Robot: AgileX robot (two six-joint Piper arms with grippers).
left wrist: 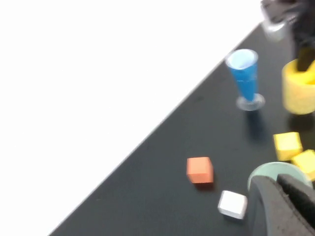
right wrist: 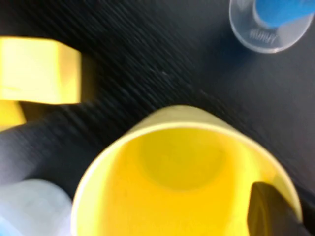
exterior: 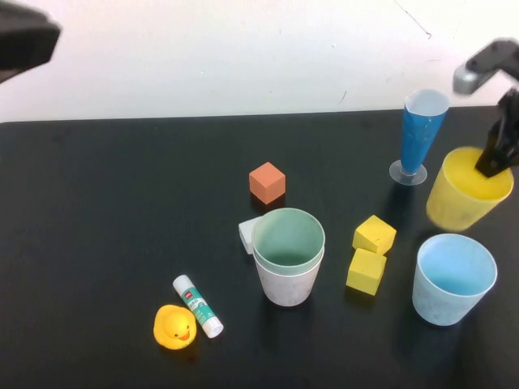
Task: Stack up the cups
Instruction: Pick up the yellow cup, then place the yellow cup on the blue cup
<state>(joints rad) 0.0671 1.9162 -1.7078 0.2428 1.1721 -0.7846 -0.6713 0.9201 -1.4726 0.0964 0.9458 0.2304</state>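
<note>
A: High view first. Where do the cups stand?

B: The mint green cup (exterior: 289, 237) sits nested inside the pale pink cup (exterior: 287, 280) at centre frame, so one stack is made. The light blue cup (exterior: 453, 278) stands alone at lower right. The yellow cup (exterior: 468, 188) is tilted at the right edge, apparently lifted clear of the table (exterior: 122, 211), with the right gripper (exterior: 496, 159) clamped on its rim, one finger inside.

A: And the left gripper (exterior: 24, 39)?

B: Only a dark blur in the upper left corner; I cannot tell how its jaws stand. It is moving.

A: Left wrist view?

B: The yellow cup (left wrist: 299, 87) shows at the right edge beside the blue cone (left wrist: 244, 76), with the right gripper (left wrist: 304, 56) dipping into it. The orange cube (left wrist: 199, 169) and white block (left wrist: 232, 204) lie lower centre; a sliver of the mint green cup (left wrist: 273, 171) peeks out at lower right.

A: Right wrist view?

B: The yellow cup (right wrist: 182, 172) fills the lower frame, mouth open to the camera, a dark finger (right wrist: 270, 209) on its rim at lower right. A yellow cube (right wrist: 39, 71) is at left, the cone's clear base at upper right.

A: So which step?

B: Carrying the yellow cup, I'd judge. Next it needs righting and centring over another cup, probably the light blue one just below it in the high view, then lowering straight before letting go.
</note>
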